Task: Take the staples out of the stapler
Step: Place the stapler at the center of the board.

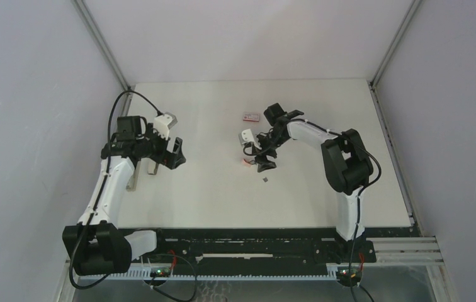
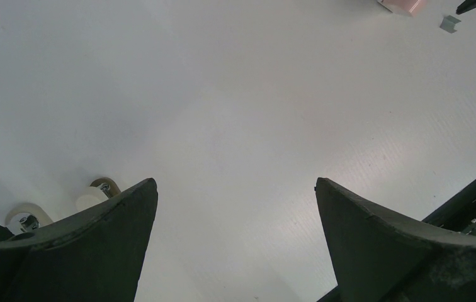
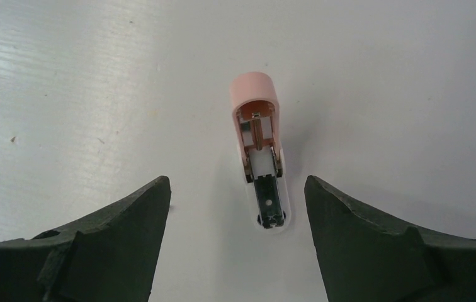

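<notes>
The right end effector [image 3: 237, 184] hangs with its fingers [image 3: 116, 239] spread apart and grips nothing. The stapler [image 3: 260, 151] lies below the gap, flipped open on the table [image 3: 65, 94] at the centre of the right wrist view. Its pink cap points to the top of the frame and its white base, with a dark channel, to the bottom. Neither finger touches it. Whether any strip remains in that channel is too dark to tell.

A small grey clump of staples [image 1: 265, 180] lies loose on the table, just below this end effector in the overhead view. The red-and-white box [image 1: 251, 116] sits above it.

The left end effector [image 2: 235, 182] is also wide apart and empty, off at the left of the overhead view, well away from the stapler.

The main risk is probably that nothing braces the stapler. It looks light and hinged, so if one finger lands first it could spin or skid away. A squeeze across the open halves could fold them shut on whatever is inside. A low sweep could also scatter the loose staples, which look too flat to pinch back up.
</notes>
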### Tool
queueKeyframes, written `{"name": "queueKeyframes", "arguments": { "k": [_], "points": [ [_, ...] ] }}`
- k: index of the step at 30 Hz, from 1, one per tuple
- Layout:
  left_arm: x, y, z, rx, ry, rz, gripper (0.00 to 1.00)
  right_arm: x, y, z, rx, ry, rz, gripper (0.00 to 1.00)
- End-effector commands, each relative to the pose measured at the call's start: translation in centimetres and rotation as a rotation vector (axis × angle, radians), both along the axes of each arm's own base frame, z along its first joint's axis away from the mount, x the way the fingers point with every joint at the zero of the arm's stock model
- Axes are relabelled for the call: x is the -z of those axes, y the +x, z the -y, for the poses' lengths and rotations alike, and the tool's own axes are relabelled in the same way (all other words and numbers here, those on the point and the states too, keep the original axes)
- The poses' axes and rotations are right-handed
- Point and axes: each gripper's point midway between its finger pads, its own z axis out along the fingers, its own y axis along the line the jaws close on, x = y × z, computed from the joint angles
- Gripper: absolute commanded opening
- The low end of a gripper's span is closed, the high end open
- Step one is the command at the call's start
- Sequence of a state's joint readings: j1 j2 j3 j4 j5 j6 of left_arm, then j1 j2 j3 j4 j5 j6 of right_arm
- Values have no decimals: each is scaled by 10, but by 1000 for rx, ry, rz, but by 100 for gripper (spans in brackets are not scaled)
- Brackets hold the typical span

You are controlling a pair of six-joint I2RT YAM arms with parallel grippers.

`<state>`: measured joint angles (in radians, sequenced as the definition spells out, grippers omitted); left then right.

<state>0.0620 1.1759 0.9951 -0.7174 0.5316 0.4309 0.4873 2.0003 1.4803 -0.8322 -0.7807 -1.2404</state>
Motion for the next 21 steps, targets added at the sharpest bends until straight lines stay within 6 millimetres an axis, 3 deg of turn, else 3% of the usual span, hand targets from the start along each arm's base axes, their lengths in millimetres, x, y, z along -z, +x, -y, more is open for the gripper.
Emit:
{"name": "queueKeyframes", "arguments": {
  "k": [1, 9, 21],
  "points": [
    [-7, 2, 2, 21, -17, 60, 100, 1, 20, -16, 61, 1, 33, 77],
    [-6, 2, 3, 24, -28, 57, 100, 13, 27, -24, 104, -27, 40, 73],
    [-5, 2, 3, 26, -41, 52, 100, 20, 21, -29, 89, -51, 1, 57]
  ]
}}
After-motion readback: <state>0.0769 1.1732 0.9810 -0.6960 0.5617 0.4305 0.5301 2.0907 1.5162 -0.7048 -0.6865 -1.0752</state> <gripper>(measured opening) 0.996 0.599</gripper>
